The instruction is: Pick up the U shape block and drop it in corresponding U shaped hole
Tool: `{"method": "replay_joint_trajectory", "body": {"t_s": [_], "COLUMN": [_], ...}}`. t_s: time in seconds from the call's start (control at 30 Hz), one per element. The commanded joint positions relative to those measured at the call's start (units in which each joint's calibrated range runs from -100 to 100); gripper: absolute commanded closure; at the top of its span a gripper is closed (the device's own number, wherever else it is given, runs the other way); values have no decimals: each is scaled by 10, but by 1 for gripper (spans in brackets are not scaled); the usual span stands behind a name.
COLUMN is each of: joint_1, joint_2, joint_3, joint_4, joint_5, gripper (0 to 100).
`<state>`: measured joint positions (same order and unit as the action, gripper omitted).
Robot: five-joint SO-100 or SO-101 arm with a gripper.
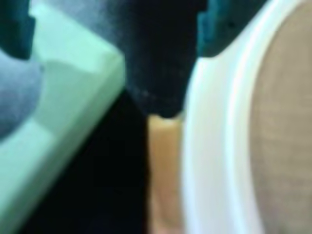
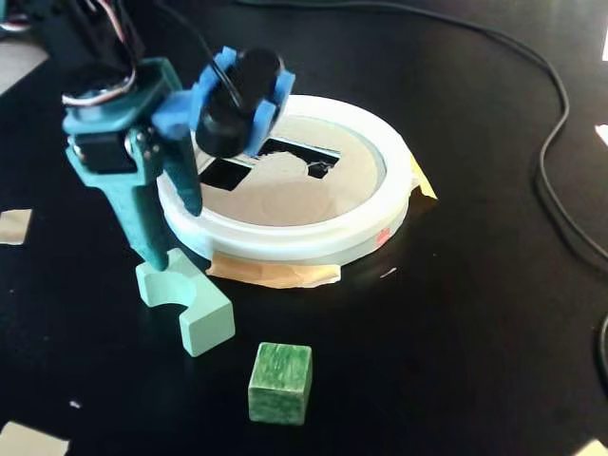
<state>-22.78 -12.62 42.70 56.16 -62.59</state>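
Observation:
The U shape block (image 2: 195, 309) is pale mint green and lies on the black table, its curved notch facing the front left, just in front of the white round sorter (image 2: 313, 242). My teal gripper (image 2: 175, 235) is open and pointed down over the block's far end. One fingertip (image 2: 157, 258) is at or touching the block. The other fingertip (image 2: 193, 204) is by the sorter's rim. In the blurred wrist view the gripper (image 1: 114, 51) has its jaws apart, with the block (image 1: 73, 112) at left and the sorter's white rim (image 1: 209, 146) at right. Dark holes (image 2: 285, 150) show in the sorter's beige top.
A dark green cube (image 2: 281, 382) stands in front of the block. Tan tape (image 2: 275, 274) holds the sorter's front edge and also shows in the wrist view (image 1: 163, 170). A black cable (image 2: 556, 142) runs along the right. Tape scraps (image 2: 14, 226) lie at the left.

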Motion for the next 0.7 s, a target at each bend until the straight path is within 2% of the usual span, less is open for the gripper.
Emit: {"method": "replay_joint_trajectory", "body": {"t_s": [0.0, 0.4, 0.67], "joint_1": [1, 85, 120], "joint_2": [32, 89, 112], "joint_3": [-70, -115, -116], "joint_4": [-15, -15, -15], "joint_5": [-4, 0, 24], "gripper": [45, 45, 45]}}
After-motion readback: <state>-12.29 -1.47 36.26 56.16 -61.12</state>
